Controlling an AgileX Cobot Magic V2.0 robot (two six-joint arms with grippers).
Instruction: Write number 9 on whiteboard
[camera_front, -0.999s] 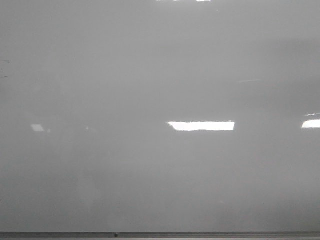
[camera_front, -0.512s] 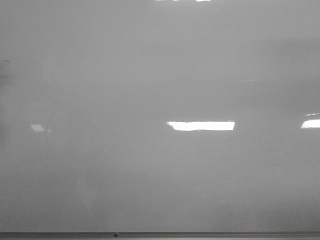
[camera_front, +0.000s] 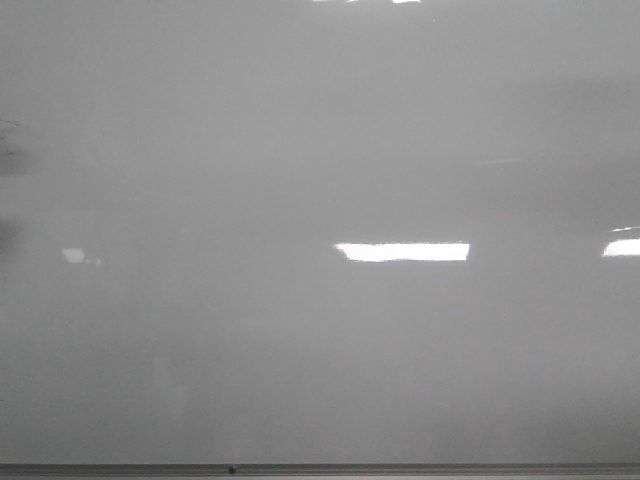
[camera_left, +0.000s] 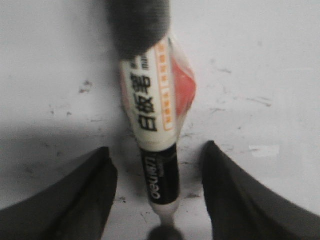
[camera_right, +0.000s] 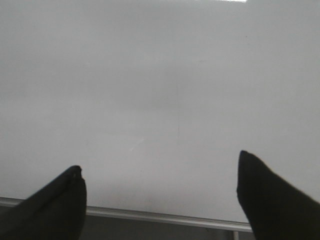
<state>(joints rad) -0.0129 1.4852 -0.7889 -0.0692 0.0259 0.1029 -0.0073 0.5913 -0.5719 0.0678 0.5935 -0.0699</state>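
Your front camera shows only the whiteboard (camera_front: 300, 340), glossy pale grey, its thin grey frame (camera_front: 400, 468) along the lower edge and bright light reflections (camera_front: 402, 251) on the surface; no drawn digit shows on it. In the left wrist view the left gripper (camera_left: 157, 200) has its dark fingers (camera_left: 80, 200) spread wide, and a marker (camera_left: 155, 140) (white label with black characters, black end) lies between them, touching neither. Your right gripper (camera_right: 160, 200) hangs over bare board near the frame, fingers (camera_right: 272, 200) well apart, holding nothing
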